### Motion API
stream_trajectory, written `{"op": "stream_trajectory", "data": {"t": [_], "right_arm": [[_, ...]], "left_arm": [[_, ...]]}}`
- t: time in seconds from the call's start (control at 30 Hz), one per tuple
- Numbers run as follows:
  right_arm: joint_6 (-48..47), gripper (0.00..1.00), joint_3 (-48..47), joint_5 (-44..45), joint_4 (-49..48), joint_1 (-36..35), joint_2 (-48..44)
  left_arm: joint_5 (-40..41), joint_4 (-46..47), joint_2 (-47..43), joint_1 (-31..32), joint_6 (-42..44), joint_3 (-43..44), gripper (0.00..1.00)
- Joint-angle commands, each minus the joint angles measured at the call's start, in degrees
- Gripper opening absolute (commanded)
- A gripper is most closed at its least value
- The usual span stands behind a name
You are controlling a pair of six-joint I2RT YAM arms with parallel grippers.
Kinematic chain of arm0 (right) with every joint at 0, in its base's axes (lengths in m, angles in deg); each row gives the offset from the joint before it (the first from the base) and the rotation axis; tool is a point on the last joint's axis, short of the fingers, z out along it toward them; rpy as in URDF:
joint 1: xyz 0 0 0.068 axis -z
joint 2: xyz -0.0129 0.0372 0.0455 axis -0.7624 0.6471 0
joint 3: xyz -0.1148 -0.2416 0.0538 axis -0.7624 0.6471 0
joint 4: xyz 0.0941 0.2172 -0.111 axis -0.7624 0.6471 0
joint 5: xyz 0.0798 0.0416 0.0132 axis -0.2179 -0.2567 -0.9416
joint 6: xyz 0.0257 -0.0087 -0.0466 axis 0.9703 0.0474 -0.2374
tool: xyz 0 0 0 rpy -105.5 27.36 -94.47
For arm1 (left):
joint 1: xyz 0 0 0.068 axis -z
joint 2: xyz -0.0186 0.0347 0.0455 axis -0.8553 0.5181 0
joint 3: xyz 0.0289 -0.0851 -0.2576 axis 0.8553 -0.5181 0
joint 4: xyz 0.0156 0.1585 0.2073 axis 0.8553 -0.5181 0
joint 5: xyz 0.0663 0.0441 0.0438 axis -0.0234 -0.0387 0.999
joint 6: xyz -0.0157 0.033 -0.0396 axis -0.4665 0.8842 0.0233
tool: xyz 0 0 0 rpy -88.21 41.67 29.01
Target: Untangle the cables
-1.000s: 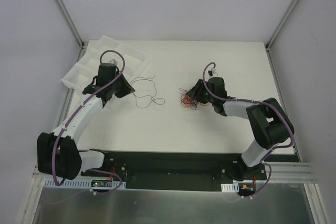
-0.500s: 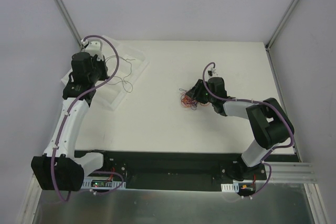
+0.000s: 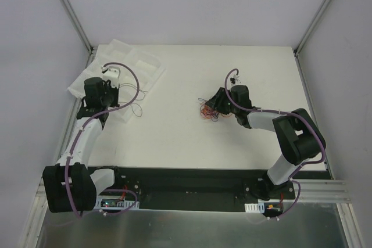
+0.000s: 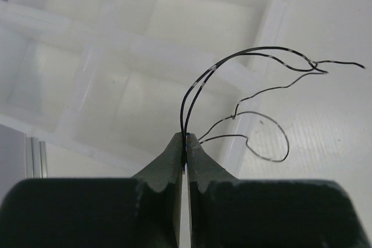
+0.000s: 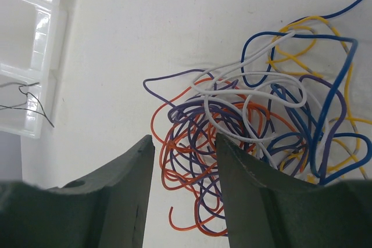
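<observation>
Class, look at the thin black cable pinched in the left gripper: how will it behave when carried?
Probably light and springy rather than limp: the black cable arcs out from the shut left gripper, holding its shape. Likely to snag: its loose ends curl into loops. It may slip, being hair-thin.

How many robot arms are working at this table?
2. The left arm reaches over the white tray, its left hand shut on a black wire. The right arm stretches over the table, its right hand open at the tangled wires. None seems hidden.
</observation>
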Motion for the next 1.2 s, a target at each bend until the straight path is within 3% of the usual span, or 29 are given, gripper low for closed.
{"op": "stream_trajectory", "data": {"t": [0.0,0.43,0.6,0.77,1.0,1.17], "right_arm": [[1.10,0.50,0.21,-1.41,-3.94,0.71,-0.54],[3.21,0.49,1.18,-3.70,-6.75,2.03,0.60],[4.00,0.50,0.83,-4.49,-7.63,2.21,1.83],[4.79,0.49,0.39,-5.28,-8.25,2.47,2.80],[5.84,0.49,0.47,-5.81,-9.12,2.82,3.59],[6.90,0.49,0.39,-6.68,-10.53,2.91,5.26]], "left_arm": [[4.68,7.50,-4.09,-0.69,6.30,-2.85,0.00],[12.16,5.30,5.92,-7.11,3.23,3.21,0.00],[15.15,9.25,6.98,-7.64,4.02,0.23,0.00],[11.10,9.60,6.54,-7.64,4.45,-1.97,0.00],[18.30,4.87,9.01,-6.67,5.24,-2.33,0.00],[18.13,7.31,4.36,-5.09,9.46,-6.01,0.00]]}}
